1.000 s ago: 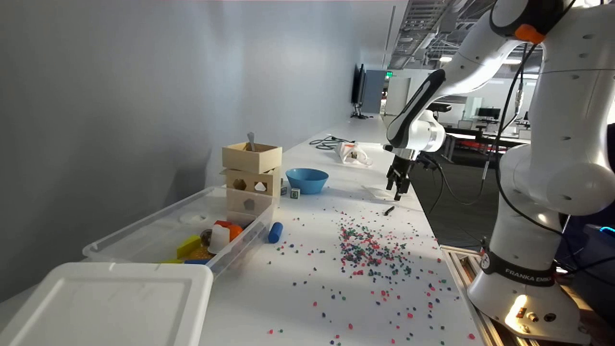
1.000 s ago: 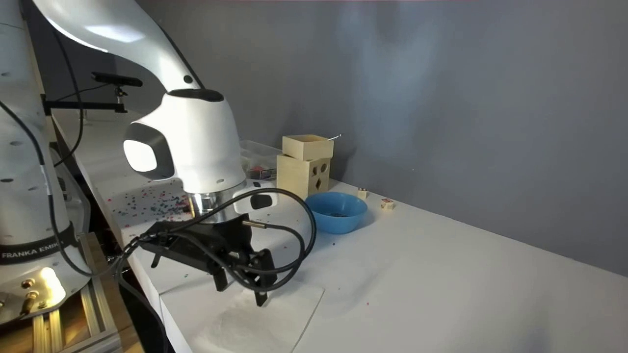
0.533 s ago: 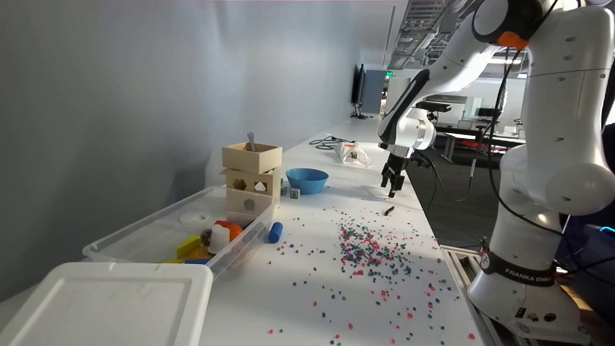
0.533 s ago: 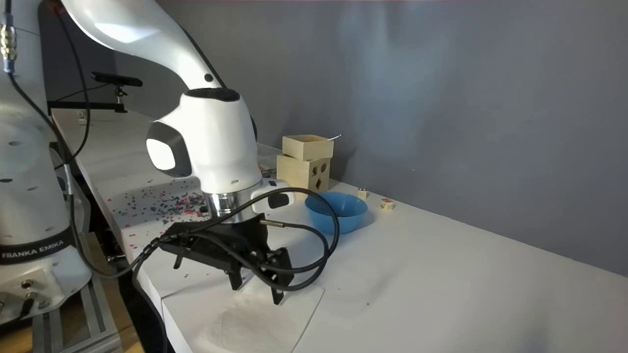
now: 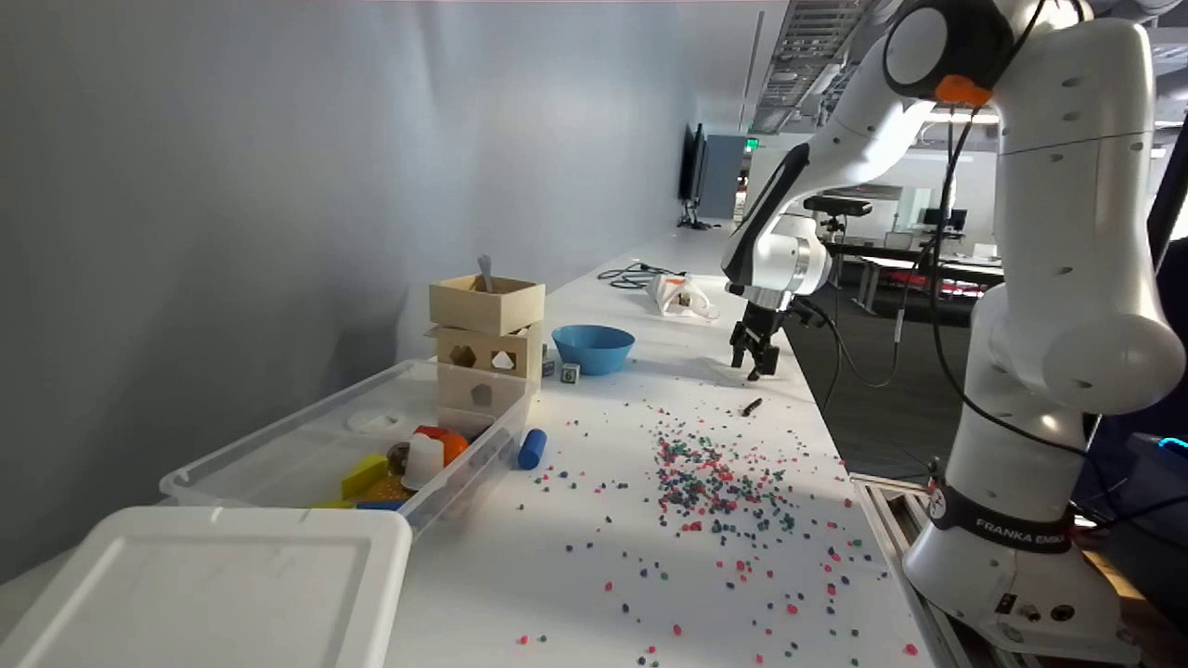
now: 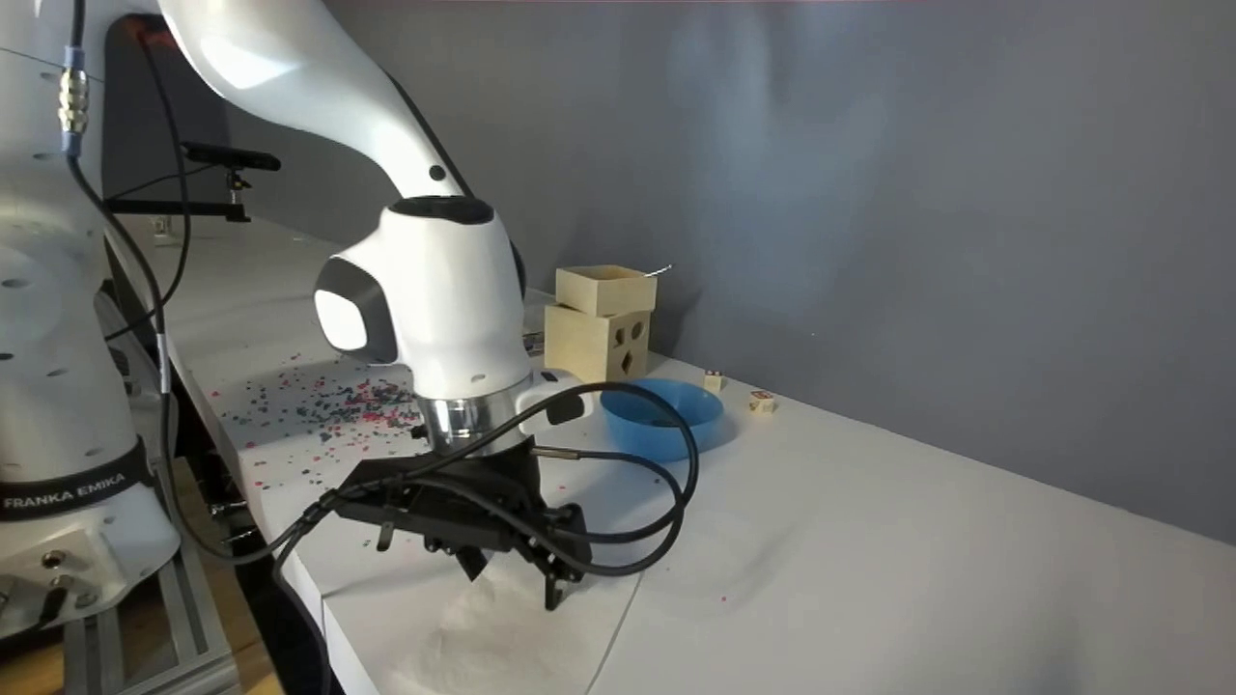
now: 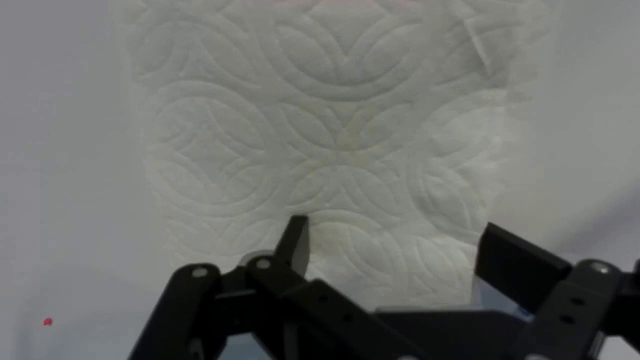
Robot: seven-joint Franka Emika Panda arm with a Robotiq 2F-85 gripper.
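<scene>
A white embossed paper towel (image 7: 345, 135) lies flat beneath my gripper (image 7: 392, 222) in the wrist view, faintly yellowish in places. My fingers (image 7: 520, 265) stand wide apart over its near part, with only towel showing between them. Whether the tips press on the towel I cannot tell. In an exterior view the gripper (image 6: 514, 587) points down just above the same towel (image 6: 483, 647), by the table's edge. Another exterior view has the gripper (image 5: 745, 369) low over the table, behind a small black stick-like item (image 5: 752, 407).
A blue bowl (image 5: 594, 351) stands by the wall, beside letter cubes (image 6: 762, 402) and two stacked wooden boxes (image 5: 487, 362). Many small coloured bits (image 5: 705, 478) are scattered on the table. Nearer are a blue cylinder (image 5: 532, 449), a clear bin (image 5: 469, 478) and its lid (image 5: 241, 584).
My arm has shifted sideways toward the wall and bowl and come down lower over the towel. The fingers now look more angled than before. The table objects have not moved.
</scene>
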